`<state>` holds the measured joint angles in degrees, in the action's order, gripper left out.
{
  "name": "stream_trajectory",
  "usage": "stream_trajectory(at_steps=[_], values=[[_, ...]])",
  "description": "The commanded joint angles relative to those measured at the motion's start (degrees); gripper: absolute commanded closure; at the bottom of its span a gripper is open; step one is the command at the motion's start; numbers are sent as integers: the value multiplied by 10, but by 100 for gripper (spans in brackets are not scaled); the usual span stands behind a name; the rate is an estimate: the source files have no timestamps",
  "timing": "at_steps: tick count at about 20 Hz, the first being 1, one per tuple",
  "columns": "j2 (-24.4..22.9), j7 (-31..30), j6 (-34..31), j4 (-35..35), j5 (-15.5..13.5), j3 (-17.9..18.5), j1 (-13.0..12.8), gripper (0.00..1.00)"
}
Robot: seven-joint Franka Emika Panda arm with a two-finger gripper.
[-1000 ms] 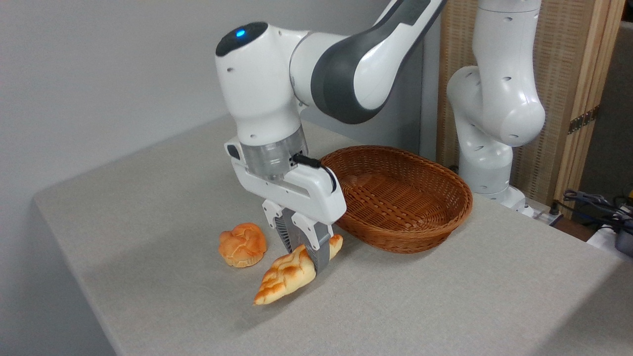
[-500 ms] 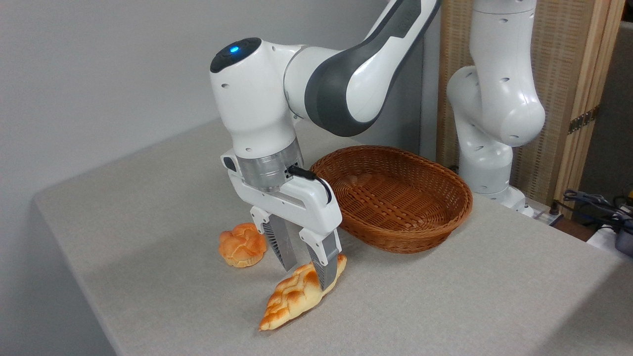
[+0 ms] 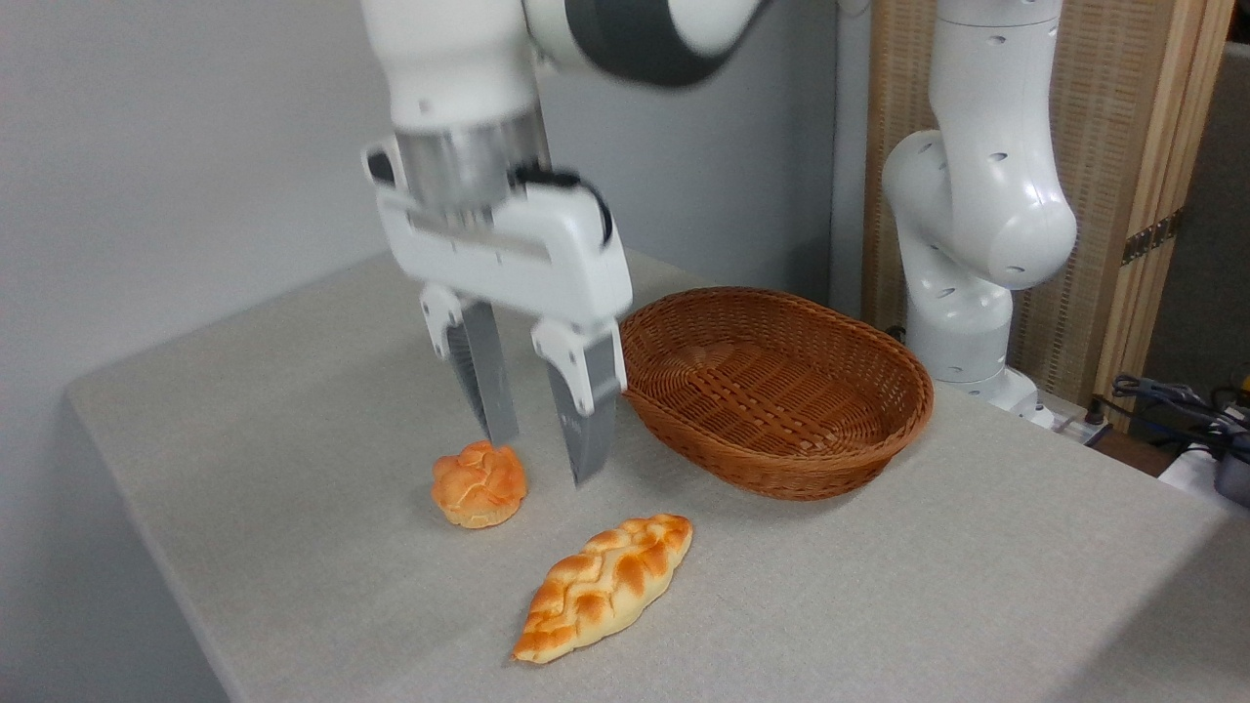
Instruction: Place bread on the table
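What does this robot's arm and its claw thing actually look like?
The arm is made of glossy white rounded shells with dark grey bands at the joints and small round holes. Near its end sits a silvery metal ring. The gripper has a boxy white body, a short black cable looped at its side, and two flat grey fingers in white mounts.

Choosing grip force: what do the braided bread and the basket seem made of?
Bread: likely a foam or plastic replica, judging by its smooth, even orange glaze; real bread can't be excluded. Basket: brown woven wicker or rattan, with visible strands and a slight sheen.
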<state>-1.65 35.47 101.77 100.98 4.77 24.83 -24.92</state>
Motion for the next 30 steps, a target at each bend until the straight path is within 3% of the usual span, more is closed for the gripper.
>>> stream_trajectory(at_steps=[1, 2, 3, 5, 6, 11, 17, 30], values=[[5, 33, -107, -90, -33, -2, -1, 0], [4, 35, -114, -104, -51, -12, 6, 0], [4, 31, -116, -112, -67, -41, 34, 0], [2, 34, -116, -112, -70, -147, 115, 0], [2, 30, -116, -110, -70, -159, 126, 0], [5, 46, -116, -95, -69, -168, 131, 0], [1, 64, -123, -97, -68, -200, 188, 0], [5, 79, -106, -96, -57, -237, 205, 0]])
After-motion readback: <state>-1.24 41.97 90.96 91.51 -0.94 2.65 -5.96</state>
